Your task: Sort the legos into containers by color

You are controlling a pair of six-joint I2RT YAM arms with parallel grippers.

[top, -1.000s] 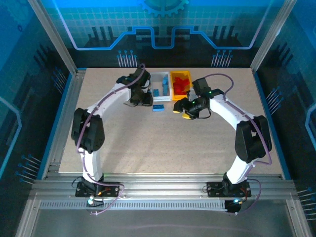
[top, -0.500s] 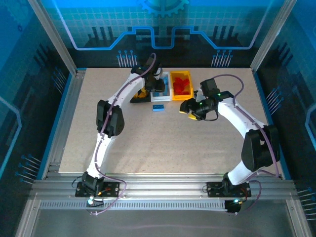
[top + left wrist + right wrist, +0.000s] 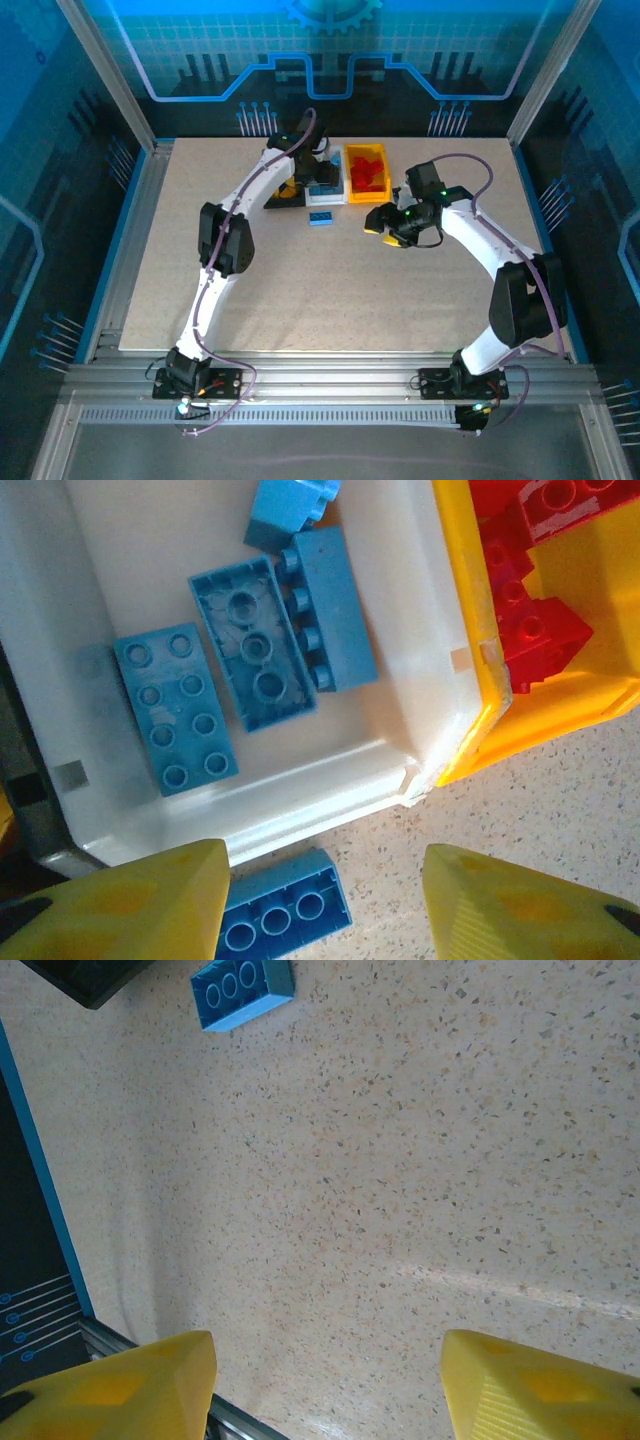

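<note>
**Operator:** How do my left jaws stand?

**Spotter:** Your left jaws are spread wide and hold nothing. They hang over the near wall of the white bin (image 3: 400, 770). A loose blue brick (image 3: 285, 910) lies upside down on the worktop (image 3: 560, 810) under the gap, just beside that wall.

**Operator:** And the right?

**Spotter:** Your right jaws are parted too, with nothing between them, over bare worktop. That same blue brick sits well ahead of them, close to a corner of the black bin (image 3: 80, 980).

**Operator:** Where are the rest of the legos?

**Spotter:** You have four blue bricks (image 3: 250, 645) in the white bin: one studs-up, one upside down, one on its side, and one at the far end. Red bricks (image 3: 530, 630) are heaped in the yellow-orange bin (image 3: 465, 610), which touches the white bin's right wall. I cannot tell what the black bin holds.

**Operator:** And the bins on the worktop?

**Spotter:** You will find them in a row at the far edge, about midway along it. The black one is on the left, the white one in the middle and the yellow-orange one on the right. The loose brick lies just on the near side of the white one.
</note>
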